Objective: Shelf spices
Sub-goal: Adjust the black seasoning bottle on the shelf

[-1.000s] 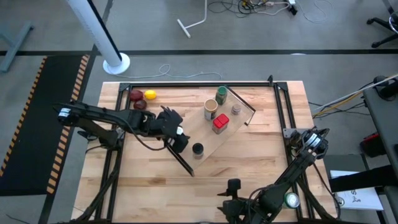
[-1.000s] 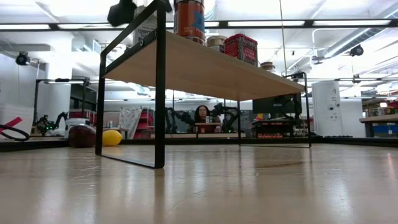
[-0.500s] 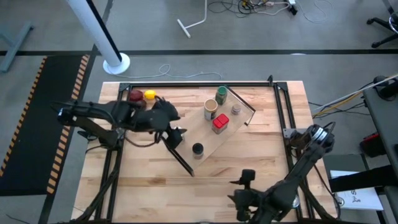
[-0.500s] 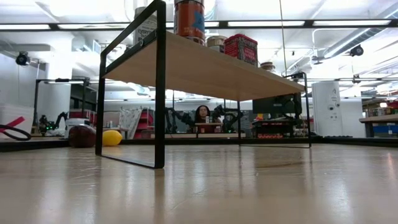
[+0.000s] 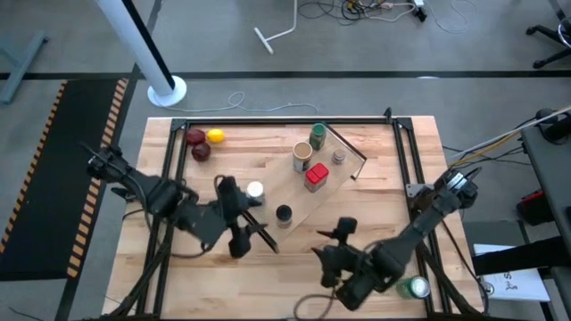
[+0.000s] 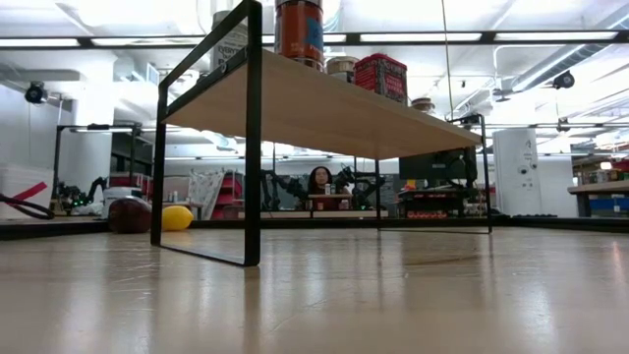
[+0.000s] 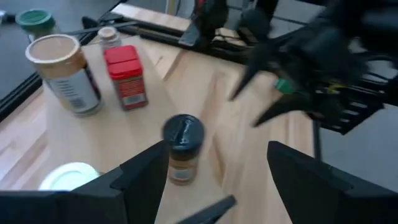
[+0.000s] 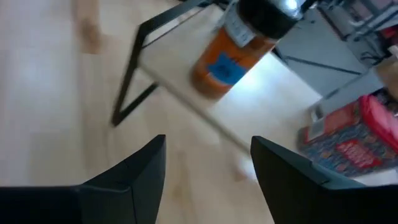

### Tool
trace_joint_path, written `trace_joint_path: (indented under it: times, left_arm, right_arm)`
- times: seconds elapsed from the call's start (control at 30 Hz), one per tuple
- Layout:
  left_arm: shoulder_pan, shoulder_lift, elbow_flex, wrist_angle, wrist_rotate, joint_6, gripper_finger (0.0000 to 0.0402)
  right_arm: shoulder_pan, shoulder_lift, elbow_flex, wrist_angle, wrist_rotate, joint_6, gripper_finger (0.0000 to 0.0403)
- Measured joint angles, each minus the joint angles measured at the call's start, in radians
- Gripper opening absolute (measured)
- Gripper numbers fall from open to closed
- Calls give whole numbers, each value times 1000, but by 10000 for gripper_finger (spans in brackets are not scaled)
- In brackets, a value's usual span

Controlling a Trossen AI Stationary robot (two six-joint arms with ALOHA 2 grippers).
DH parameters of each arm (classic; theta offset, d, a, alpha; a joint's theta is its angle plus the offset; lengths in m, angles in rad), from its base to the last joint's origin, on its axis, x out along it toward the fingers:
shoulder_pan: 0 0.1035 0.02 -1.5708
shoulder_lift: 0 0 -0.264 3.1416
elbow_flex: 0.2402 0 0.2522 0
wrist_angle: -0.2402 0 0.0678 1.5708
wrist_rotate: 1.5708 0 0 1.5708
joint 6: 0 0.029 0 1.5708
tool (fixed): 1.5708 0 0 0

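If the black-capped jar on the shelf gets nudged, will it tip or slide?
Probably tips before sliding: the black-capped jar looks tall and narrow and stands upright on the shelf. It stands near the plank's edge, so a tip could roll it off. It looks small, likely light.

left gripper [image 5: 239, 242] withdrawn, white-capped jar [image 5: 255, 190] apparently released

Six spices are stood upright on the shelf [image 5: 299, 192]: white-capped jar [image 5: 255, 190], black-capped jar [image 5: 284, 213], red box [image 5: 316, 176], tan cylinder [image 5: 302, 156], green-lidded dark jar [image 5: 318, 135], tiny grey-capped jar [image 5: 339, 157].
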Motion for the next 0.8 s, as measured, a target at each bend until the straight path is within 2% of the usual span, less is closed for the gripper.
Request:
trace_joint_path:
  times: [0.3,0.8]
  left_arm:
    - [-109,1,0,1,-28,-62,255]
    - [-156,1,0,0,-44,-105,244]
  right_arm:
    - [-136,-6,0,197,-68,-227,211]
    - [-230,-6,-4,262,-87,-292,201]
